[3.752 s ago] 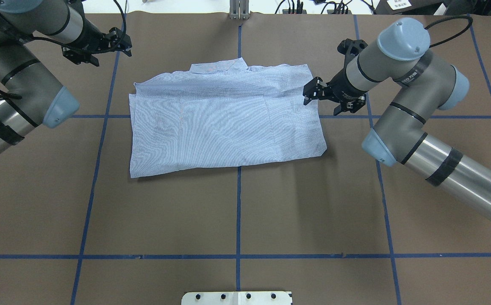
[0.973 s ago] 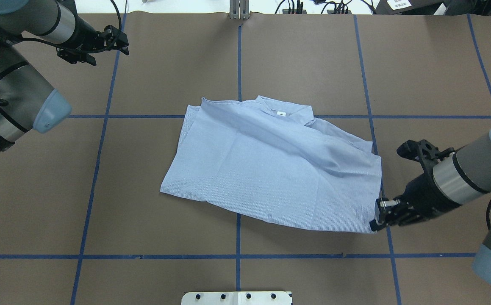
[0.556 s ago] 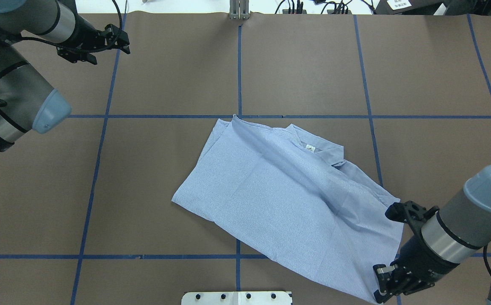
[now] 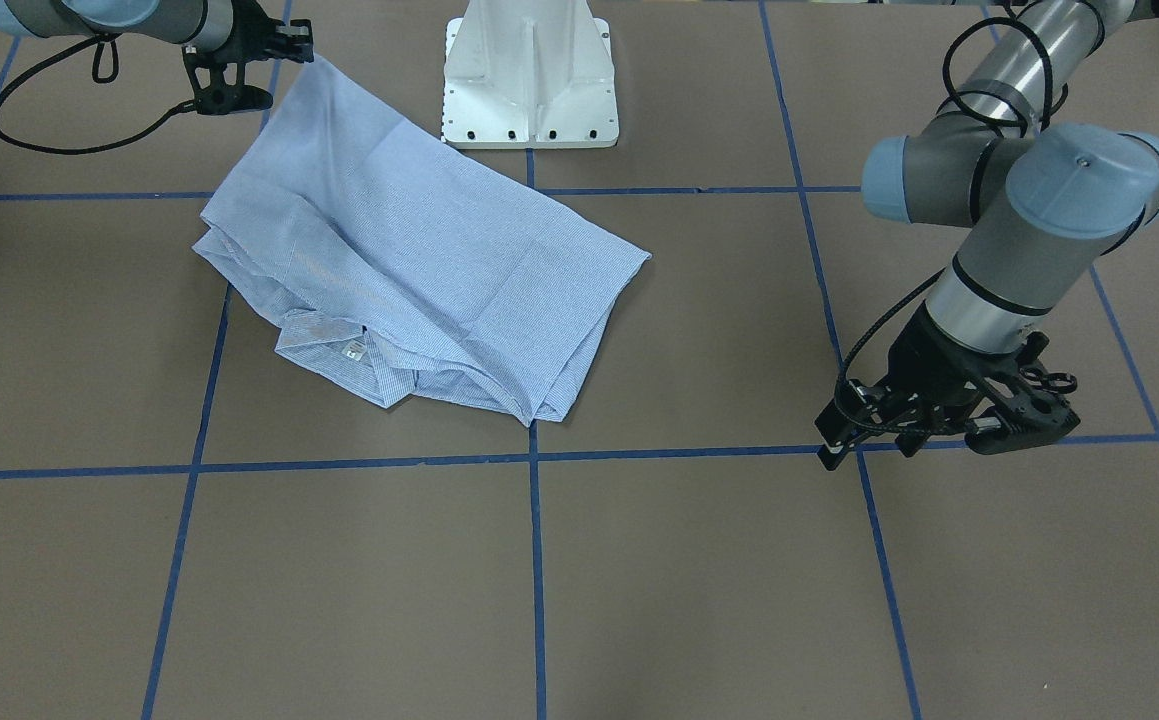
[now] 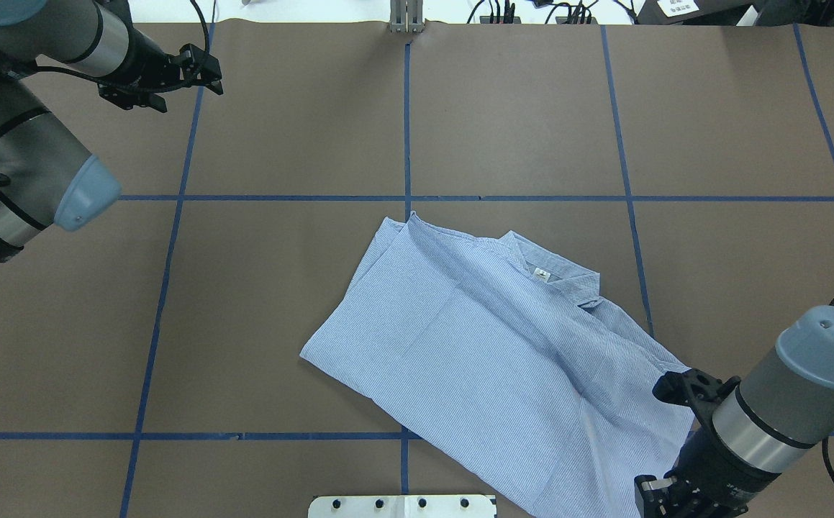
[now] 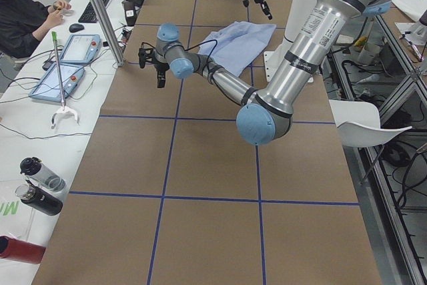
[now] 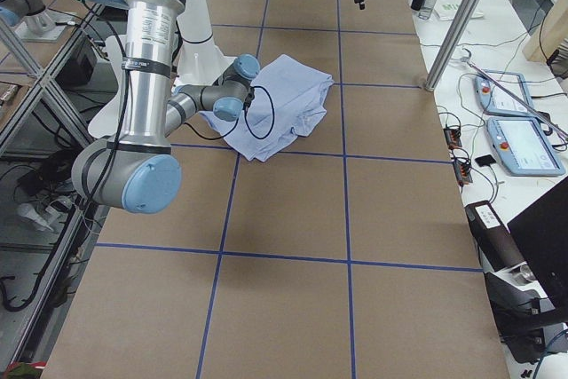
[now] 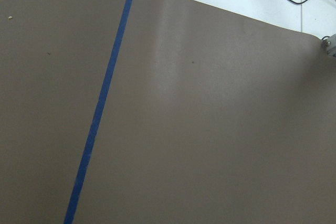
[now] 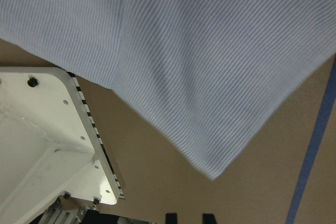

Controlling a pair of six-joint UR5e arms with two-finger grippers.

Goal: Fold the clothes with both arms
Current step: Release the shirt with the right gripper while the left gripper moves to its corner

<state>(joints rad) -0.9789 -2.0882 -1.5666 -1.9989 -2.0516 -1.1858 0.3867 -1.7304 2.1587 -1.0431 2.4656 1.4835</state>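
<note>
The light blue striped shirt lies folded and skewed on the brown table, in front of the robot and to its right. Its collar with the white label points away from the robot. It also shows in the front-facing view. My right gripper sits at the shirt's near right corner, shut on it; the front-facing view shows it there too. Striped cloth fills the top of the right wrist view. My left gripper hovers open and empty at the far left, well away from the shirt.
The white pedestal base stands just beside the held shirt corner and shows in the right wrist view. Blue tape lines cross the brown table cover. The left wrist view shows mostly cover and tape.
My right gripper has dragged the shirt from the far middle of the table towards the robot and to its right, turning it askew. The last stretch is short. The left arm has hardly moved.
</note>
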